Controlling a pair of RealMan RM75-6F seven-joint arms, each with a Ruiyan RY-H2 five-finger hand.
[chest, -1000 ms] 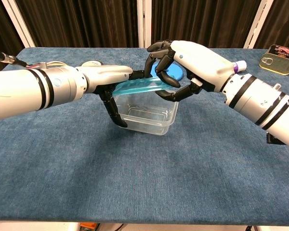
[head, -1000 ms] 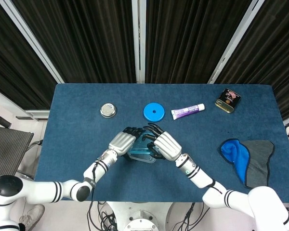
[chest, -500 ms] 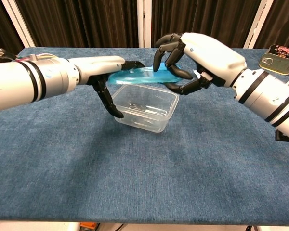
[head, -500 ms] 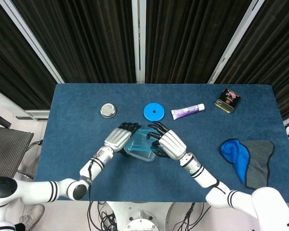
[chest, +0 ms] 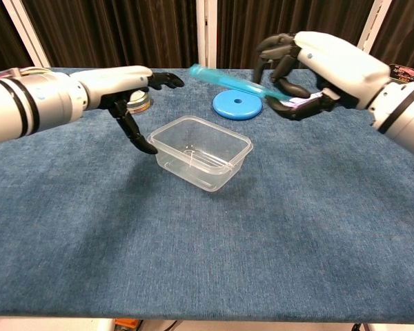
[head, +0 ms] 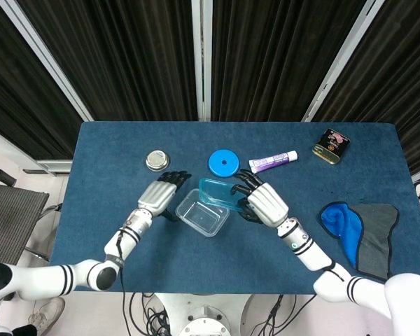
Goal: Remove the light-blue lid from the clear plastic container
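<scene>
The clear plastic container (head: 203,213) (chest: 201,152) stands uncovered on the blue table, near its middle. My right hand (head: 261,202) (chest: 317,64) grips the light-blue lid (head: 217,192) (chest: 234,81) by one edge and holds it tilted in the air, to the right of the container and apart from it. My left hand (head: 158,195) (chest: 124,86) hovers just left of the container with fingers spread and nothing in them; whether a fingertip touches the container's left wall I cannot tell.
A round blue disc (head: 223,163) (chest: 237,105) lies behind the container. A small metal tin (head: 157,160) sits at back left, a purple tube (head: 272,162) right of the disc, a dark can (head: 330,146) at back right. A blue-grey cloth (head: 359,229) lies at right.
My right hand has lifted the lid off the container and carried it up and to the right. My left hand has let go and drawn back to the left.
</scene>
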